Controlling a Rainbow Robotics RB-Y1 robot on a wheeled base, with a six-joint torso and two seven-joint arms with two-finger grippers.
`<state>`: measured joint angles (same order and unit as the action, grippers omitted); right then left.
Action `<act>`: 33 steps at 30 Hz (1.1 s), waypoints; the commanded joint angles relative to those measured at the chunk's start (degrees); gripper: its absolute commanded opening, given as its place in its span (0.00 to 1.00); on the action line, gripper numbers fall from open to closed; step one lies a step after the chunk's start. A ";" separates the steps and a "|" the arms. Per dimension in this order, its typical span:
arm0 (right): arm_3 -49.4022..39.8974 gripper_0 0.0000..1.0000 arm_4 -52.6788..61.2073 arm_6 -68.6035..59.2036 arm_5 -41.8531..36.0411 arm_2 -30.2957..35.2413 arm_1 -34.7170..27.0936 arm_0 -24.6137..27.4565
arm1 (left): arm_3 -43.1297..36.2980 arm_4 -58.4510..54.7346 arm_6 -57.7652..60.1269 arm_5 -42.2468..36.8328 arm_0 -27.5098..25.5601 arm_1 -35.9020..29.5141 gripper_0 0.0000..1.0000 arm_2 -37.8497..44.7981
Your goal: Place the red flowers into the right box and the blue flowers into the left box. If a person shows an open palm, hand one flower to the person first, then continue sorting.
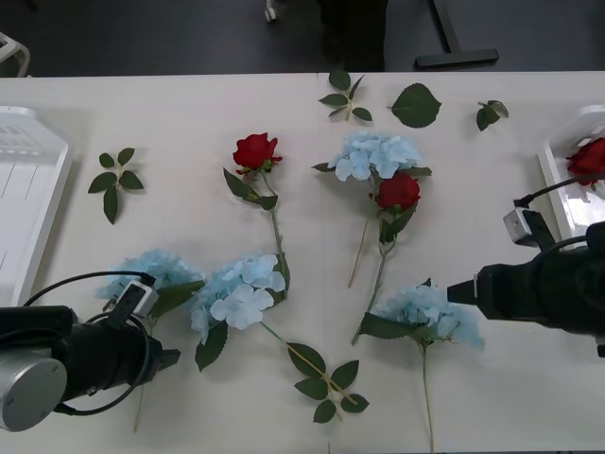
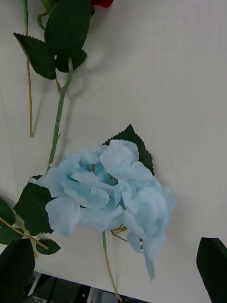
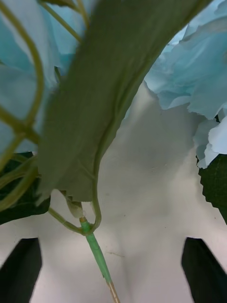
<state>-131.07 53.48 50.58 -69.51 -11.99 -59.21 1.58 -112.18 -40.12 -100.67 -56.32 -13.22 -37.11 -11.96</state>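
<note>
On the white worktop (image 1: 492,378), four blue flowers lie spread out: one near the left front edge (image 1: 151,270), one just beside it toward the middle (image 1: 241,288), one toward the back edge at the middle (image 1: 376,154), and one near the right front (image 1: 430,312). Two red flowers lie loose, one left of centre (image 1: 255,151) and one (image 1: 398,191) touching the front of the back blue flower. A third red flower (image 1: 590,159) rests in the right box (image 1: 558,180) at the right edge. The left box (image 1: 28,189) sits at the left edge.

The left gripper (image 3: 113,270) is low over the stem (image 3: 97,251) of the left front blue flower, its black fingers (image 3: 21,270) spread wide on either side of the stem and gripping nothing. A big green leaf (image 3: 94,118) hangs close before its camera.

The right gripper (image 2: 113,270) hovers at the right front blue flower (image 2: 109,194), its fingers (image 2: 213,267) released and apart, with the flower head between and beyond them.

Loose leaf sprigs (image 1: 115,180) lie near the left box, along the back edge, and by the front edge.
</note>
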 commanded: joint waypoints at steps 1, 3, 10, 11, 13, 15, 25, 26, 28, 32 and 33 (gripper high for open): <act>-7.27 1.00 -9.36 -6.81 0.60 -4.71 1.21 3.87 | 0.73 1.27 -1.99 0.78 2.41 0.99 0.20 -1.48; -8.68 1.00 -14.37 -9.18 0.95 -8.14 1.29 4.14 | 0.73 1.45 -1.90 0.78 2.50 1.08 0.00 -1.48; -9.03 1.00 -31.42 -18.76 3.06 -22.46 1.56 2.38 | 0.73 2.42 -2.07 1.13 2.76 1.17 0.00 -1.39; -9.03 1.00 -33.44 -20.26 3.06 -24.40 1.56 2.12 | 0.73 2.59 -2.07 1.13 3.03 1.08 0.00 -1.39; -8.94 1.00 -36.34 -22.19 3.15 -26.86 1.65 2.12 | 0.65 2.85 -1.99 1.13 3.55 0.55 0.00 -1.31; -8.50 1.00 -38.45 -23.16 3.15 -28.70 2.08 2.03 | -0.06 2.94 -1.90 1.13 4.08 -0.33 0.00 -0.78; 2.57 1.00 -46.10 -24.30 4.12 -35.12 10.79 -0.96 | -5.33 -1.98 0.12 1.04 4.61 -8.85 0.00 10.12; 3.36 1.00 -46.01 -24.12 4.47 -35.12 11.49 -1.05 | -5.33 -3.21 0.39 0.95 4.96 -9.73 0.00 11.61; 4.68 1.00 -46.01 -23.86 5.26 -35.12 12.54 -1.22 | -5.24 -4.53 0.92 -0.98 5.58 -11.40 0.00 15.13; 6.44 1.00 -46.01 -23.24 5.09 -35.65 14.04 -2.10 | -5.15 -3.91 1.53 -6.96 8.30 -14.65 0.00 21.11; 6.97 1.00 -46.10 -23.24 5.09 -35.74 14.48 -2.37 | -4.98 -3.56 1.71 -8.72 9.35 -15.88 0.00 22.42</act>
<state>-124.55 8.04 28.68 -64.82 -46.88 -46.62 0.94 -115.54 -44.11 -100.65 -61.71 -8.26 -47.75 6.28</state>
